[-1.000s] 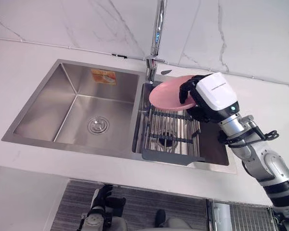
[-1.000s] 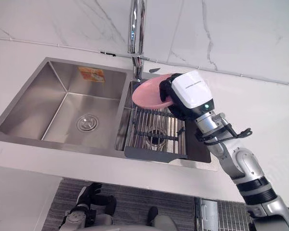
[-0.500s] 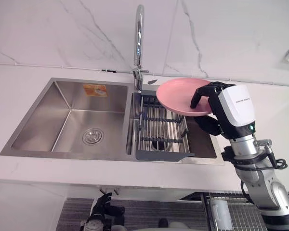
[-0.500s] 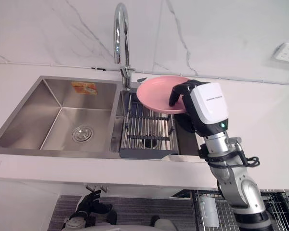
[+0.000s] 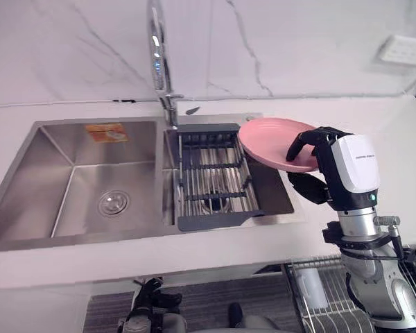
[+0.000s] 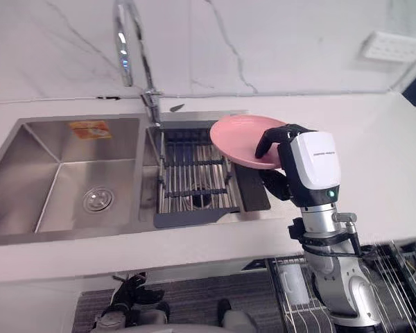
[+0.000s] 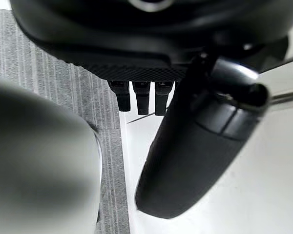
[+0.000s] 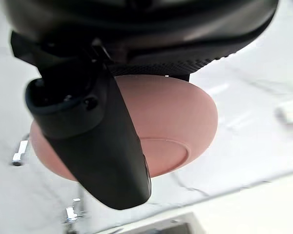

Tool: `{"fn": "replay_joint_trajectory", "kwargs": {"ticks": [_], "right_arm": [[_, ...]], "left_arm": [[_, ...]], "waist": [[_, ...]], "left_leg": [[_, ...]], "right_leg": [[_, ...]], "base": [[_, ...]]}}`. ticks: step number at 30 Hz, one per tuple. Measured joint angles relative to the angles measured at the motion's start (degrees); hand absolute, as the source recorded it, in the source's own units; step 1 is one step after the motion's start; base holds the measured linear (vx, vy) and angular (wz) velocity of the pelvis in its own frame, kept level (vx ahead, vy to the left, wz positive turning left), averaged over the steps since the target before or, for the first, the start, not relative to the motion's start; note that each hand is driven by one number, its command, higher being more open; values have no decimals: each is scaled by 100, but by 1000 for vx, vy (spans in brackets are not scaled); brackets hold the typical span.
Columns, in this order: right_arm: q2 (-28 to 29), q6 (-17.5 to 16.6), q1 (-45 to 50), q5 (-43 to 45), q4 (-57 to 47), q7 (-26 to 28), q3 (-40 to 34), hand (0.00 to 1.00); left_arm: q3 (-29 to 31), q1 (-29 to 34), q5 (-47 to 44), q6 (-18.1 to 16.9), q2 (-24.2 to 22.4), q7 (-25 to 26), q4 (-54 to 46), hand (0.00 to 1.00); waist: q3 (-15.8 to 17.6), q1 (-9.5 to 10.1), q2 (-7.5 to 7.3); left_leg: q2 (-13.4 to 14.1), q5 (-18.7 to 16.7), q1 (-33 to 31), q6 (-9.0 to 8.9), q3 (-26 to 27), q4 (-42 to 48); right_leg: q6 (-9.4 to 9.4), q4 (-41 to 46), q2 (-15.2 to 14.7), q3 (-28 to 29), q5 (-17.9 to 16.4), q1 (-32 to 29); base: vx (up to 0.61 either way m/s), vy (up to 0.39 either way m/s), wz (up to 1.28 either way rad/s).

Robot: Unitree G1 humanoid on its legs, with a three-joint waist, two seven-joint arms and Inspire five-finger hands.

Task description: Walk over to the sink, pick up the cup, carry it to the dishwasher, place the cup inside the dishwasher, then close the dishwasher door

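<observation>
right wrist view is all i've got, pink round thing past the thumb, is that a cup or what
Observer: It is a pink round plate, not a cup. The right hand grips its rim, fingers curled over the top.
Operator: where is it over
Observer: Above the right end of the steel sink, beside and higher than the dark wire drying rack set in the smaller basin.
Operator: left hand doing anything
Observer: The left hand hangs below the counter edge, open and holding nothing.
</observation>
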Motion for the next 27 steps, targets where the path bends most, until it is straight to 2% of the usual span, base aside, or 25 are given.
{"fn": "replay_joint_trajectory", "kwargs": {"ticks": [4, 5, 6, 7, 8, 9, 10, 11, 12, 13, 14, 15, 16, 17, 19, 22, 27], "right_arm": [[345, 231, -90, -50, 137, -18, 17, 30], [417, 331, -143, -116, 246, -14, 61, 30], [436, 397, -167, -156, 316, -15, 65, 30], [437, 437, -177, -190, 354, -16, 64, 30], [439, 478, -170, -317, 372, -15, 70, 30], [439, 478, -151, -348, 372, -18, 69, 30], [439, 476, -109, -372, 372, -37, 68, 30], [437, 471, -100, -396, 371, -39, 65, 30], [421, 410, -110, -468, 406, -40, 59, 30], [448, 369, -18, -492, 492, -25, 72, 30], [470, 362, 36, -493, 548, -21, 76, 30], [490, 376, 142, -491, 634, -21, 67, 30], [510, 383, 279, -488, 672, -24, 21, 30], [496, 383, 338, -488, 776, -26, -70, 30], [552, 508, 530, -451, 1168, -18, -318, 30], [572, 609, 804, -435, 1385, -10, -589, 30], [636, 611, 943, -276, 1625, -17, -787, 30]], "left_arm": [[378, 3, -336, 161, -30, -41, -56, 90], [558, 0, -465, 188, -38, -28, -60, 90], [583, -20, -488, 186, -56, 69, -44, 90], [618, -42, -493, 186, -66, 126, -34, 90], [662, -61, -532, 162, -60, 201, -18, 90], [664, -59, -554, 164, -22, 209, -5, 90], [657, -59, -566, 170, 54, 193, 8, 90], [608, -60, -515, 143, 58, 182, -34, 90], [458, -70, -235, 23, 156, 199, -131, 90], [478, 1, -167, 42, 201, 301, -81, 90], [475, 82, -95, 19, 239, 302, -77, 90], [420, 309, 37, -52, 263, 298, -76, 90], [380, 476, 93, -97, 342, 284, -84, 90], [364, 504, 133, -99, 319, 282, 2, 90], [244, 531, 151, -118, 242, 220, 78, 90], [124, 547, 168, -108, 215, 174, 124, 90], [-51, 618, 199, -118, 204, 155, 111, 90]], "waist": [[185, 7, -92], [249, 21, -143], [323, 18, -98], [371, 15, -20], [468, 27, -49], [463, 13, -82], [468, -22, -138], [432, -5, -233], [434, 57, -286], [393, 59, -208], [334, 60, -93], [224, 114, 45], [158, 87, -90], [157, 86, -54], [62, 39, 118], [31, -14, 236], [-7, -26, 314]], "left_leg": [[-65, -103, 46, 104, 534, 121], [-81, -162, 55, 168, 665, 226], [-26, -131, 148, 223, 726, 92], [61, -69, 245, 276, 773, -33], [227, 96, 354, 282, 1071, -151], [226, 110, 364, 266, 1125, -142], [188, 121, 380, 239, 1222, -90], [156, 106, 374, 210, 1290, -35], [119, 12, 327, 66, 1437, 95], [202, -8, 362, 31, 1335, -32], [272, -4, 416, 36, 1338, -192], [465, 52, 481, 34, 1456, -524], [363, 105, 534, -7, 1601, -604], [366, 193, 560, -50, 1645, -604], [411, 329, 658, -93, 1602, -704], [396, 390, 855, -113, 1558, -856], [328, 414, 999, -83, 1476, -943]], "right_leg": [[118, -73, 84, 747, 340, -232], [-99, -262, 66, 764, 242, -273], [-539, -449, 8, 397, 133, -193], [-753, -489, -43, 101, 0, -127], [-598, 632, -190, -665, -94, -426], [-593, 1107, -274, -826, -167, -493], [-516, 1707, -456, -1049, -432, -441], [-418, 1644, -531, -1150, -586, -393], [-171, 1208, -531, -1152, -755, -266], [-208, 657, -271, -1054, -565, -162], [-174, 347, -194, -1043, -540, -64], [-239, 123, -43, -1062, -451, -2], [-223, 112, -159, -974, -375, 36], [-161, -88, -151, -963, -49, 107], [-212, -459, -71, -958, 204, 319], [-198, -584, -71, -1018, 234, 529], [-155, -861, -129, -1066, 319, 807]], "base": [[-121, 107, -110], [-165, 78, -113], [-210, 82, -111], [-203, 8, -100], [-194, -17, -79], [-154, -77, -70], [-115, -97, -37], [-110, -118, -59], [-134, -130, -81], [-95, -70, -91], [-69, -41, -110], [34, -10, -96], [55, -16, -92], [64, -39, -56], [71, -36, -25], [82, 12, 10], [6, 36, 10]]}}
